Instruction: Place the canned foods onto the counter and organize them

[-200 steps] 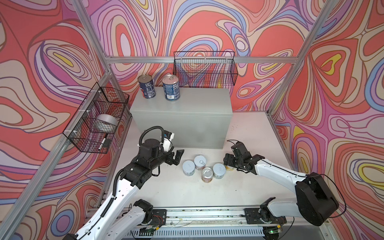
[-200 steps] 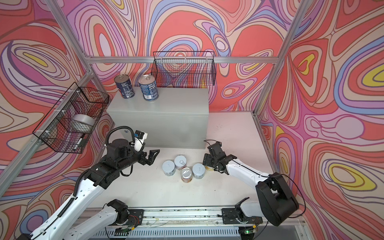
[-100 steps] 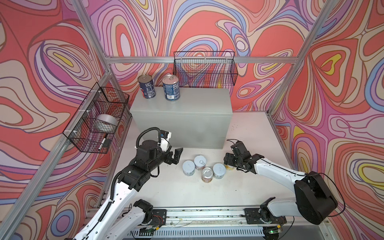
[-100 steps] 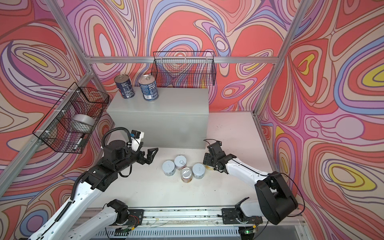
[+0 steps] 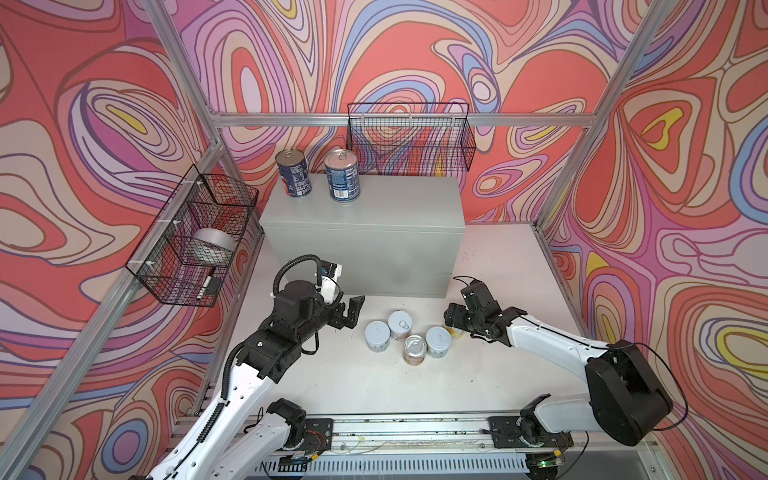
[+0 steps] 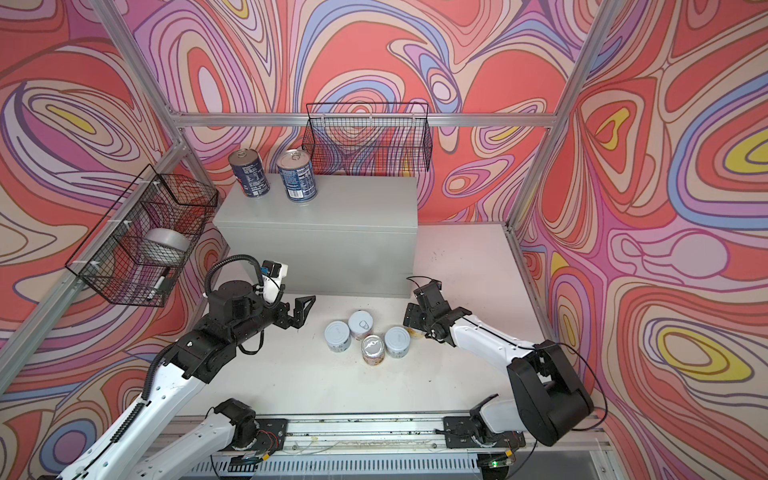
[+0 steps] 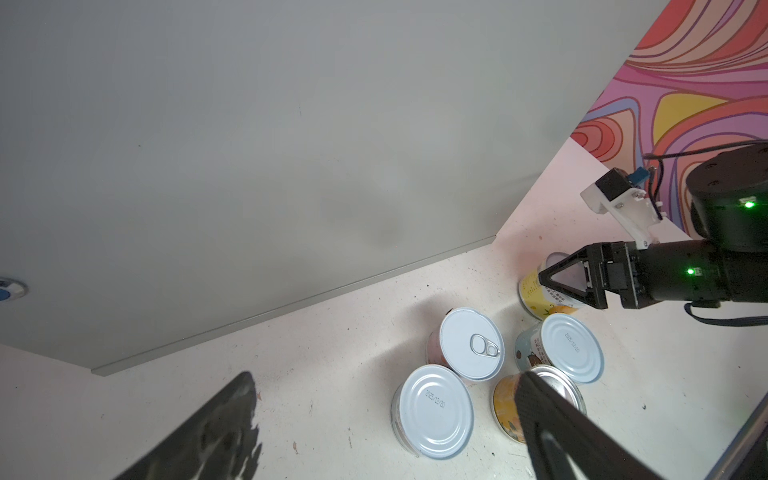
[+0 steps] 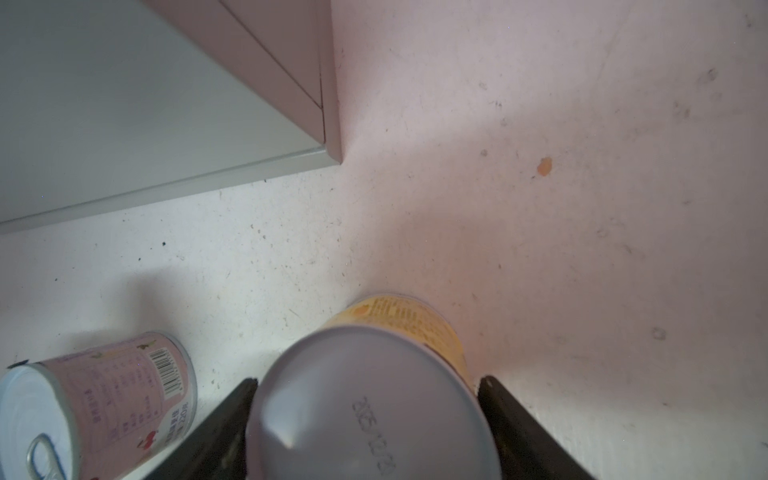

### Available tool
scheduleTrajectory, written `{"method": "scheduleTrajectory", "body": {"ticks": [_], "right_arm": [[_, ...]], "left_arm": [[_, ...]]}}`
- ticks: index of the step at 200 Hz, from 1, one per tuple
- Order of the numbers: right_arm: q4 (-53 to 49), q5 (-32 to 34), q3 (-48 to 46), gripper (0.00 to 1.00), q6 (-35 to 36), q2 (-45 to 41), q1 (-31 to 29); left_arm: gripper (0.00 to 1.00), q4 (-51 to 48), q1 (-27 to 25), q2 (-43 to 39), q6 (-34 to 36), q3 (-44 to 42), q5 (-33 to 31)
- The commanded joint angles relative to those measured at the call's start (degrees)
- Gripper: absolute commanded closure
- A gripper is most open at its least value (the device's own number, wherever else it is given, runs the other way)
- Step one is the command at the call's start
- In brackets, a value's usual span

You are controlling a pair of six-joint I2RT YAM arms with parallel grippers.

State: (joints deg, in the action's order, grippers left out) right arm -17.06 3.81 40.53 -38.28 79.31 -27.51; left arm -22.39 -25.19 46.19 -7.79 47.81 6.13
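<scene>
Two tall dark-blue cans [image 5: 294, 173] [image 5: 342, 176] stand at the back left of the grey counter [image 5: 399, 208]. On the white table in front of it, several short cans cluster, among them a pale one [image 5: 377, 332], a pink one [image 5: 400, 322] and a colourful one [image 5: 414, 347]. To their right stands a yellow-labelled can [image 8: 374, 399], upright on the table. My right gripper [image 8: 365, 386] is shut on it, one finger against each side. My left gripper [image 5: 352, 311] hangs open and empty just left of the cluster, above the table [image 7: 384, 380].
A black wire basket [image 5: 187, 232] on the left wall holds a grey tape roll [image 5: 212, 245] and a marker. A second wire basket [image 5: 409, 141] hangs on the back wall above the counter. The counter's front face stands close behind both grippers.
My right gripper's jaws have narrowed onto the yellow can. My left gripper has stayed at about the same height. The cans have not moved.
</scene>
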Motion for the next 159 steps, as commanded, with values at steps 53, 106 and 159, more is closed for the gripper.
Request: {"method": "scheduleTrajectory", "body": {"ticks": [53,106,159], "right_arm": [[-3.3,-1.2,2.1,0.30,-0.1,0.5,-0.1],[-4.8,-2.0,2.5,0.30,1.2,-3.3,-0.1],[-5.4,-1.8,2.4,0.30,1.0,-7.1,-0.1]], "left_arm": [[0.00,-0.7,-0.3,0.8,-0.2,0.6,-0.3],[0.00,-1.0,-0.3,0.6,0.0,0.6,-0.2],[0.00,-2.5,-0.3,0.5,0.8,1.6,-1.5]]}}
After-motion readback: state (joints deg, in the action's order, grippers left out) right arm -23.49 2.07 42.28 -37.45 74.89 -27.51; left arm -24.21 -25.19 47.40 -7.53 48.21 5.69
